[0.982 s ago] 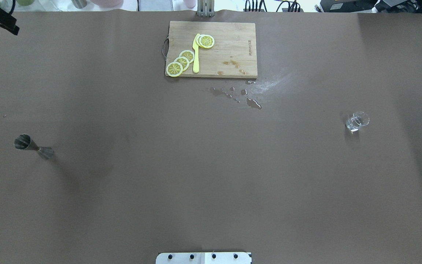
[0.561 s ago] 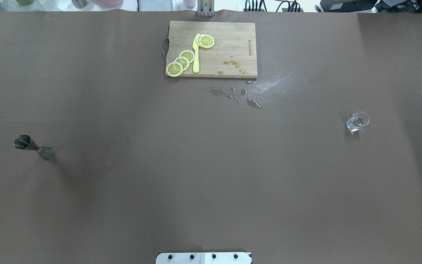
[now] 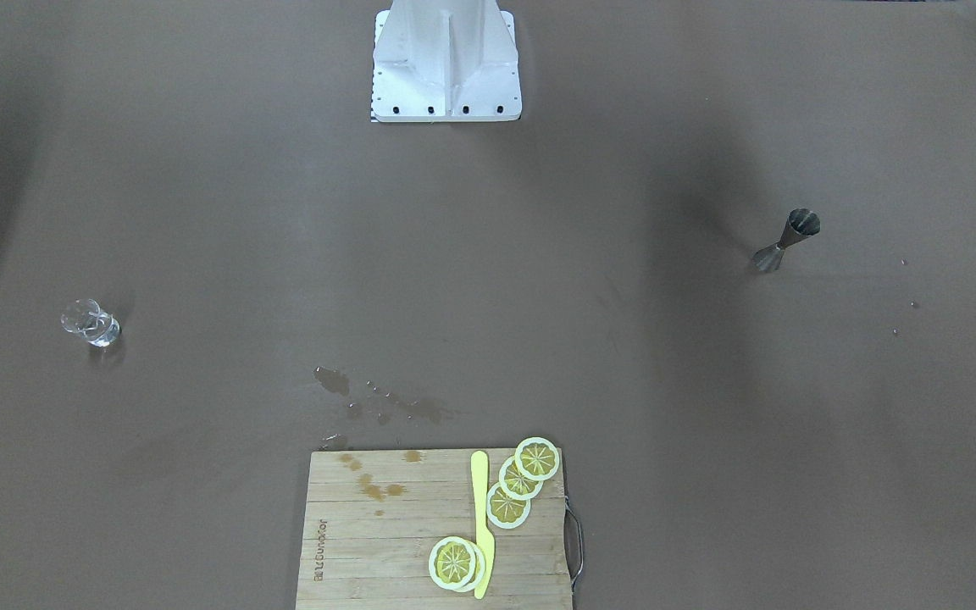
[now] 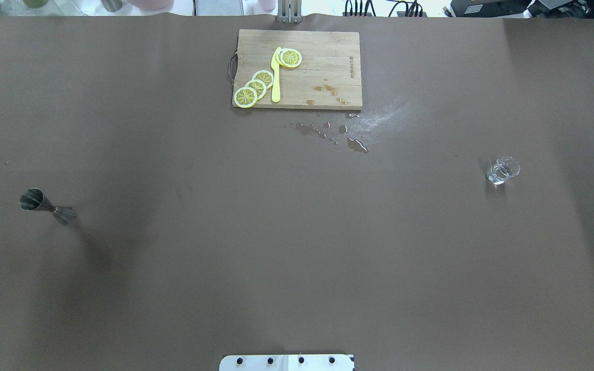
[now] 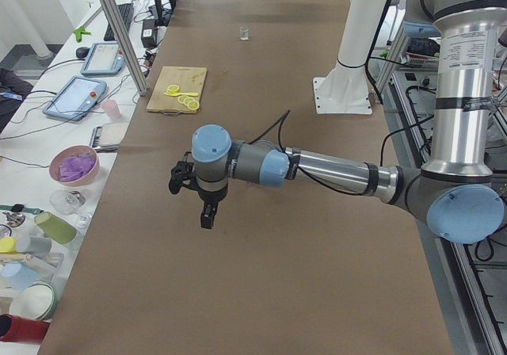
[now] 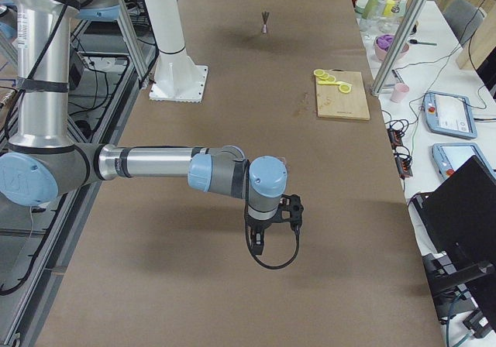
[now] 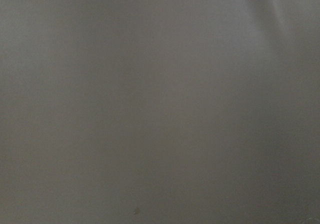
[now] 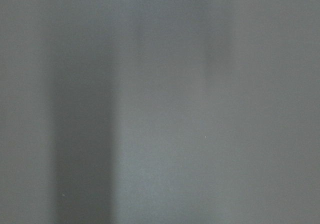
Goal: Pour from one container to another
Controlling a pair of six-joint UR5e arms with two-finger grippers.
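Observation:
A small metal jigger (image 4: pixel 44 205) stands on the brown table cover at the left of the overhead view, and shows at the right in the front-facing view as the jigger (image 3: pixel 786 239). A small clear glass (image 4: pixel 502 171) stands far off at the right; it is the glass (image 3: pixel 91 323) in the front-facing view. Neither gripper appears in the overhead or front-facing views. My left gripper (image 5: pixel 204 212) hangs over bare table in the left side view, and my right gripper (image 6: pixel 260 242) does the same in the right side view. I cannot tell whether either is open or shut.
A wooden cutting board (image 4: pixel 323 56) lies at the far middle with lemon slices (image 4: pixel 256 87) and a yellow knife (image 4: pixel 276 77). A spill of brownish liquid (image 4: pixel 356 145) wets the cover just in front of it. Both wrist views show blurred brown cover, the left one also its edge and pale things beyond at the top left.
A black part of an arm at the overhead view's top left corner has gone out of sight. The jigger and the glass have not moved.

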